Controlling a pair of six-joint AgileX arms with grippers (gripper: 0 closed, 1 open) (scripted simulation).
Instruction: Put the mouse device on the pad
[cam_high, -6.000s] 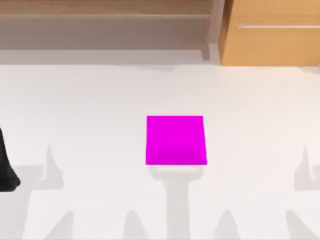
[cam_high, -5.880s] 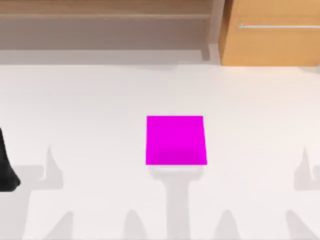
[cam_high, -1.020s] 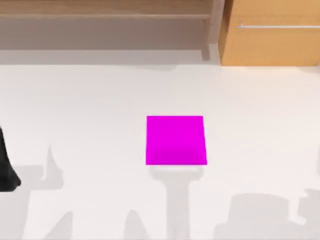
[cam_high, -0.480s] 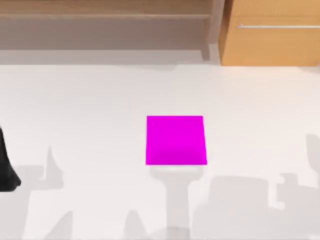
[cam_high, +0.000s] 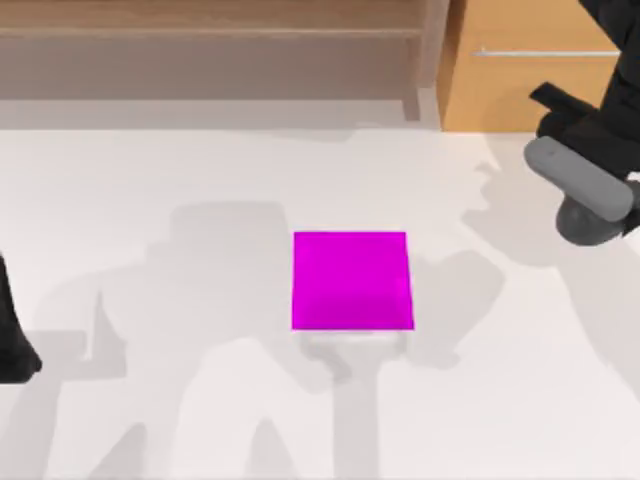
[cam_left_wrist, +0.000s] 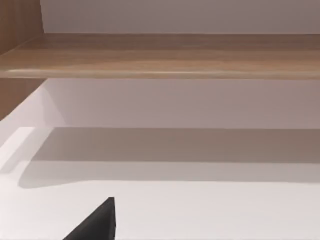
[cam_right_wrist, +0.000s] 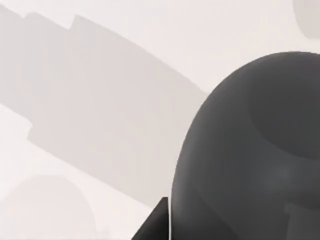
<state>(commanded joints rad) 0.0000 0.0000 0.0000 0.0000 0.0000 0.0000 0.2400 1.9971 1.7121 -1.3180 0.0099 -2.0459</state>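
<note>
One small grey rounded mouse device (cam_high: 582, 192) hangs at the right gripper (cam_high: 600, 150), directly under its black body, well right of and beyond the flat bright magenta square pad (cam_high: 351, 280); whether the fingers clamp it, cannot tell. Left arm (cam_high: 12, 335) parked, well left of pad.

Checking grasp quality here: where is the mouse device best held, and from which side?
Across the narrow darker body of the mouse device, from above: its elongated top leaves two long flanks for opposed fingers. It hangs at the right gripper, right of the pad.
</note>
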